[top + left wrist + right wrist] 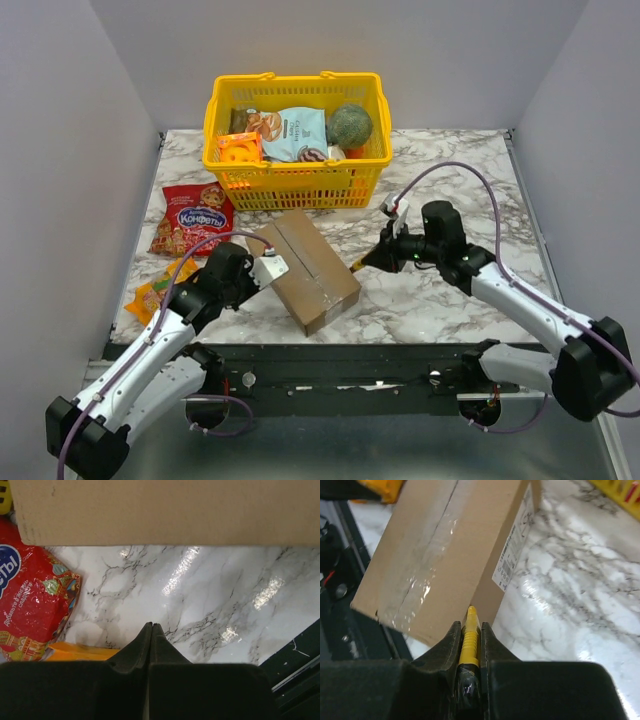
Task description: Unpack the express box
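The right hand [470,626] grips a yellow cutter [468,647], its tip at the labelled side of the box [440,555]. The left hand [151,630], clenched and empty, sits just beside the box's opposite side. The box lies closed, tape up, on the marble surface [450,290], near the basket [296,185].

We see a marble table [440,300] carrying a yellow basket [300,186] at the back, a brown box [308,268] nearer the front (its seam taped), and a red sweet bag [190,218] beside an orange packet [150,293] at the left
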`<control>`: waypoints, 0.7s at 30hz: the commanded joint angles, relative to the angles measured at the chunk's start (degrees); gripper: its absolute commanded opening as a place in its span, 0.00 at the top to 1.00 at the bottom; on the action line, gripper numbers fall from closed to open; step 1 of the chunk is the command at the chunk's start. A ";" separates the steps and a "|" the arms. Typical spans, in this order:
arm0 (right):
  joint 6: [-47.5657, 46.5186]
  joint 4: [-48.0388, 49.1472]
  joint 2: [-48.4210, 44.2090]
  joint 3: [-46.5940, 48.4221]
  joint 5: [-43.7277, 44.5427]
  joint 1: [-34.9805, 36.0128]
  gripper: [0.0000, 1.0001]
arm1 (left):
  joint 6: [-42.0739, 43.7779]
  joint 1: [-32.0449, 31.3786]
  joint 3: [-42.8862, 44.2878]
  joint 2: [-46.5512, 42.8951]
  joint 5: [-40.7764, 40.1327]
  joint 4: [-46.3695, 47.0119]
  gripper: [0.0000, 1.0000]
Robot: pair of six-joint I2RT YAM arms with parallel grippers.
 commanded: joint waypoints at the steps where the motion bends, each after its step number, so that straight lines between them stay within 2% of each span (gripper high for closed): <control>1: -1.92 -7.84 -6.41 -2.29 0.99 0.73 1.00 | -2.23 1.26 -0.82 1.46 -3.35 4.14 0.88; 2: -2.53 -8.20 -6.94 -1.77 2.05 0.56 1.00 | -2.76 1.43 -0.73 1.99 -3.79 4.75 0.82; 5: -3.24 -8.29 -8.44 -0.80 3.90 -0.23 1.00 | -2.85 1.79 -0.21 4.71 -3.44 7.74 0.72; 9: -4.11 -10.49 -9.40 0.08 6.01 -1.64 1.00 | -3.20 1.87 2.16 10.60 -3.79 13.80 0.64; 14: -8.86 -9.01 -11.25 -3.69 8.13 -1.90 1.00 | -0.57 1.18 7.34 18.86 0.33 20.13 0.52; 18: -10.70 -5.57 -11.34 -7.21 1.46 -1.81 1.00 | 3.63 -5.40 12.18 25.10 3.94 23.04 0.50; 21: -15.35 -11.09 -11.87 -5.55 -5.39 -1.73 1.00 | 9.25 -12.00 14.82 28.44 6.30 23.47 0.47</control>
